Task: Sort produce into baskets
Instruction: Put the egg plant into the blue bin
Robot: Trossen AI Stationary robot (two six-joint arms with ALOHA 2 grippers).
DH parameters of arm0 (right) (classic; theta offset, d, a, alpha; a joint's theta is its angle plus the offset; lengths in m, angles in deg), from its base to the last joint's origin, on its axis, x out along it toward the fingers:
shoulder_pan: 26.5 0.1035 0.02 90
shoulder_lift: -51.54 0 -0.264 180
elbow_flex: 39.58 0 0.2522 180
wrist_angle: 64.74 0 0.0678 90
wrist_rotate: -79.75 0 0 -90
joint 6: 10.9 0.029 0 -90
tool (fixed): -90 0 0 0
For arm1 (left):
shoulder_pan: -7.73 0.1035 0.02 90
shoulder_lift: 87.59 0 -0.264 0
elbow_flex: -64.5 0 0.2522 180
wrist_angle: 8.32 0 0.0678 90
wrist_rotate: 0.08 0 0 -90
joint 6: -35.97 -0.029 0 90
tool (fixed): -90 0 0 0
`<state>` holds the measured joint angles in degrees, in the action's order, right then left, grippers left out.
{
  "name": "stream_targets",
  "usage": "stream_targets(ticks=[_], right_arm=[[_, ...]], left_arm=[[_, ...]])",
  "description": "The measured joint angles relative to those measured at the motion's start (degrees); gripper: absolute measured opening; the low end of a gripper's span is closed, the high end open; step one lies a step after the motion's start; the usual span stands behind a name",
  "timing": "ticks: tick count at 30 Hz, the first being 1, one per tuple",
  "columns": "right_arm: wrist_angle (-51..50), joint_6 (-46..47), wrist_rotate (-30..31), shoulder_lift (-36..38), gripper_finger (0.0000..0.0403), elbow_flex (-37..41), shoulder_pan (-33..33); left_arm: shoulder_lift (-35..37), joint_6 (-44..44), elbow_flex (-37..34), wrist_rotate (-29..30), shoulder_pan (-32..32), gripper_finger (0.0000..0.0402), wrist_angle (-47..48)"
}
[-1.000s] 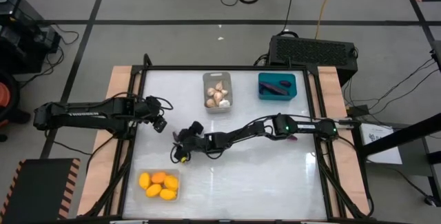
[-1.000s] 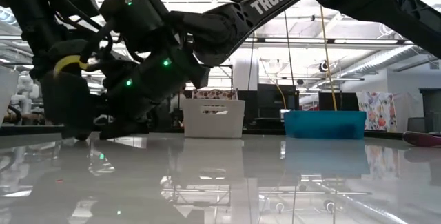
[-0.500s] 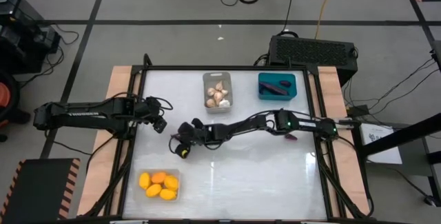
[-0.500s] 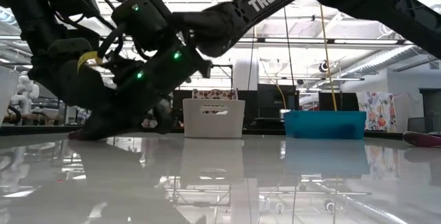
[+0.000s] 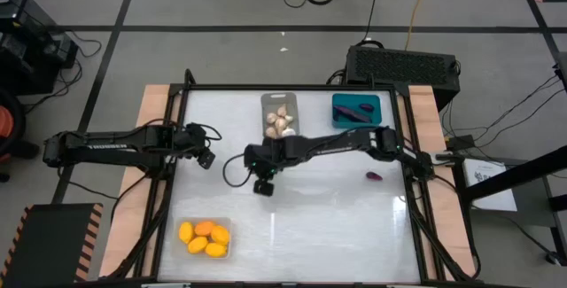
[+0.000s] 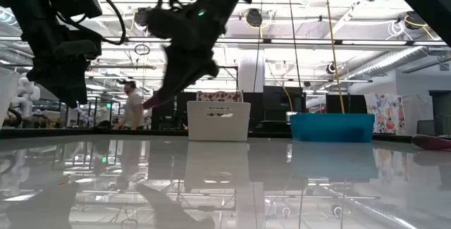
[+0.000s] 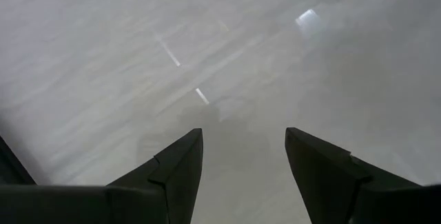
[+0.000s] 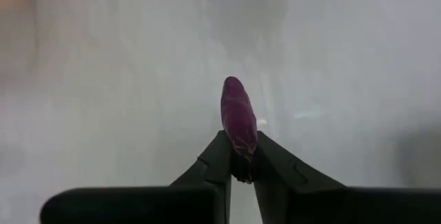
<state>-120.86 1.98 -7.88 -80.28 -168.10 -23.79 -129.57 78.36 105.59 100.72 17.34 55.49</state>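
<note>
Clearly, the right gripper (image 8: pixel 242 156) is pinching a small purple eggplant (image 8: pixel 238 117) by one end, its fingers pressed together around the base while most of the piece is sticking out past the tips. In the high view that gripper (image 5: pixel 263 184) is hanging left of centre, lifted off the table as the low view shows, below and to the left of the grey bin (image 5: pixel 280 117) of garlic.

The eggplant is looking smooth and glossy, probably light hard plastic (so likely slippery, and apt to pivot or squirt out when held only at the end). A hold nearer its middle, across the narrow width, would be steadier; as it is, gentle moves seem wise.

Its likely home is the teal bin (image 5: pixel 356 111), sitting in the upper right of the table and already holding dark purple pieces, well apart from the gripper. Another small purple piece (image 5: pixel 374 176) is lying on the table at the right, below that bin. The yellow fruits (image 5: pixel 204 237) are lying in the clear bin at lower left.

The left gripper (image 7: pixel 242 156) is waiting at the left of the table with its fingers spread, holding nothing.
</note>
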Motion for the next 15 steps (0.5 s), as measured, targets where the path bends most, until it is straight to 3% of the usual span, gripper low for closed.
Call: stream_targets(ticks=[9, 15], right_arm=[[-19.04, -10.3, 0.33, 7.67, 0.0035, -0.07, -6.57], [-25.85, -14.64, 0.45, 10.14, 0.0035, -0.06, -12.79]], left_arm=[[-0.02, 4.25, 0.0, 0.68, 0.0, 0.0215, -0.34], [-0.02, 12.42, 0.0, 0.7, -2.38, 0.0215, -1.71]])
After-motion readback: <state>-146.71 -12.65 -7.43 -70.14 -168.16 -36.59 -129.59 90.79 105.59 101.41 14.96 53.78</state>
